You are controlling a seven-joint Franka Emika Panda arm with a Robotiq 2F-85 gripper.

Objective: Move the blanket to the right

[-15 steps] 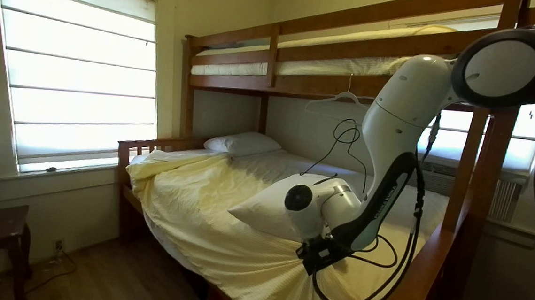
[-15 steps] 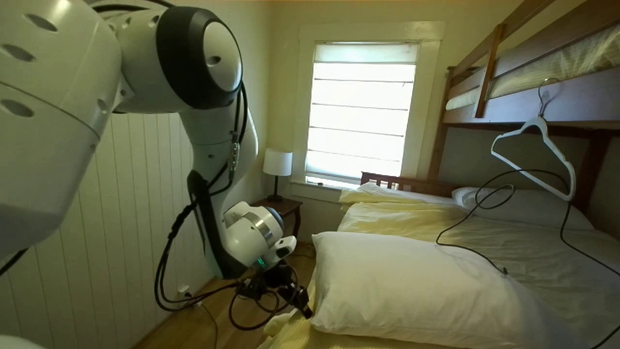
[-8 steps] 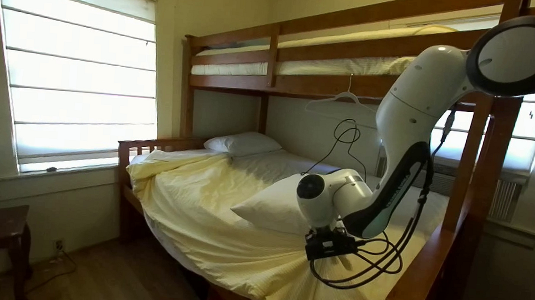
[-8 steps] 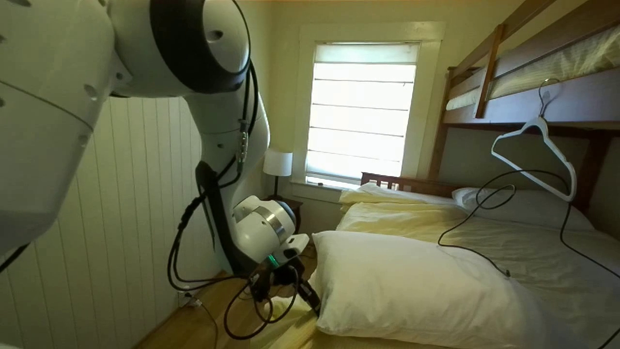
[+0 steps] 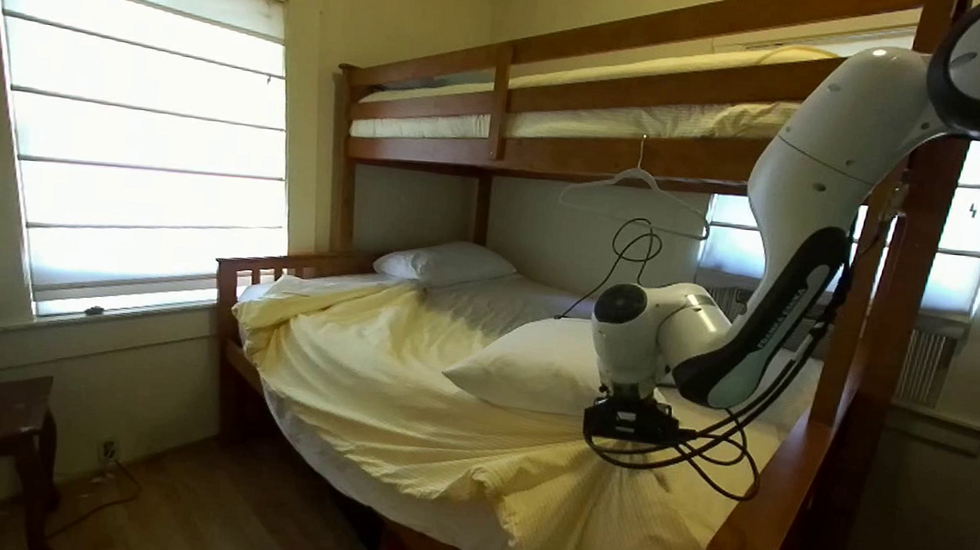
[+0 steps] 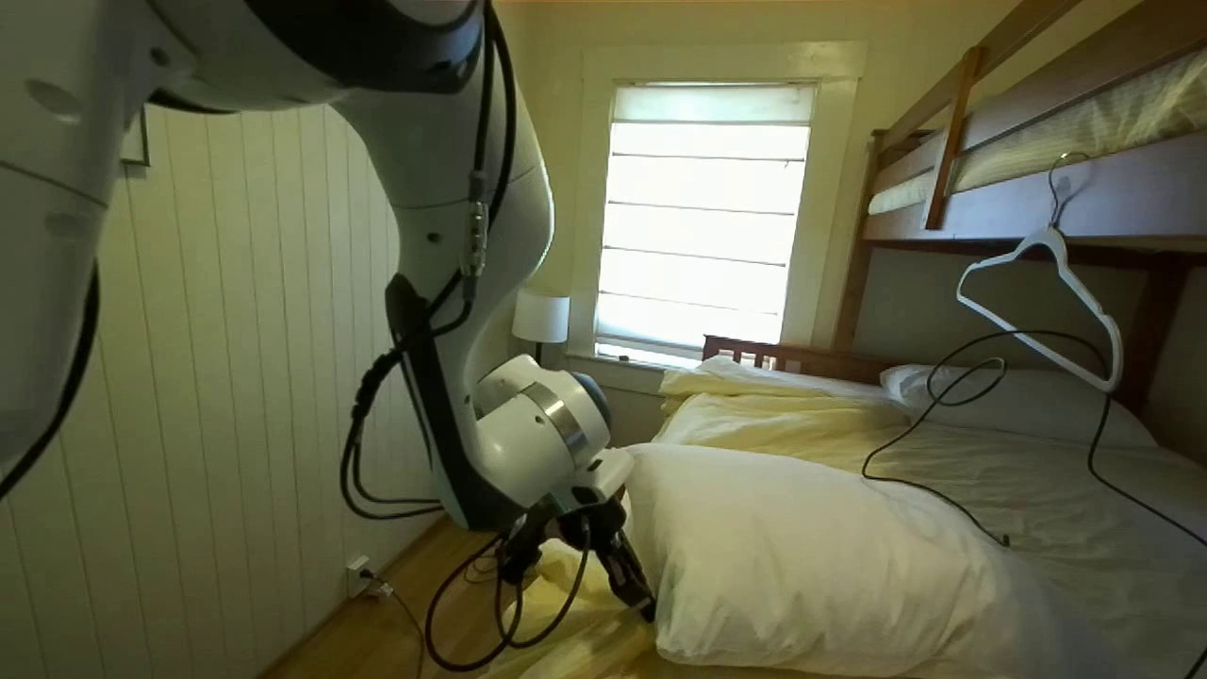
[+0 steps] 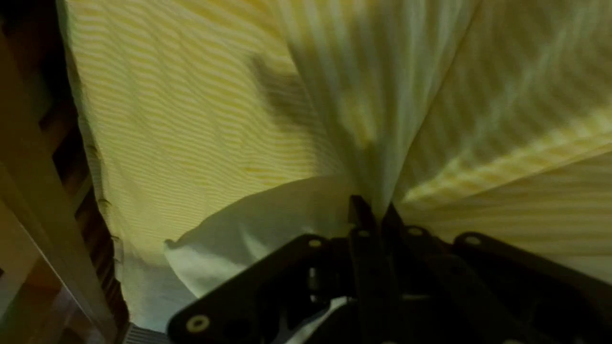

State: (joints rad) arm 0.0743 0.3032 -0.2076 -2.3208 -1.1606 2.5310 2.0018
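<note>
The pale yellow, wrinkled blanket (image 5: 377, 405) lies over the bed in both exterior views, with folds drawn toward my gripper; it also shows near the pillow's left end (image 6: 585, 613). In the wrist view the striped blanket (image 7: 191, 110) fills much of the picture. My gripper (image 7: 377, 210) is shut on a bunched fold of it, which fans out from the fingertips. In an exterior view the gripper (image 6: 643, 604) is low, beside the near white pillow's left end. In the exterior view where the gripper body (image 5: 631, 419) shows over the blanket, its fingertips are hidden.
A plump white pillow (image 6: 811, 556) lies right by the gripper; another pillow (image 5: 448, 263) lies at the far end. A wooden bed rail (image 5: 772, 502) stands close to the arm. A hanger (image 6: 1084, 302) and a thin black cable (image 6: 929, 490) hang over the bed.
The gripper has moved right and upward with the held fold. The blanket's front edge is drawn along, showing more white sheet at the bed's side. The near pillow has shifted slightly right.
</note>
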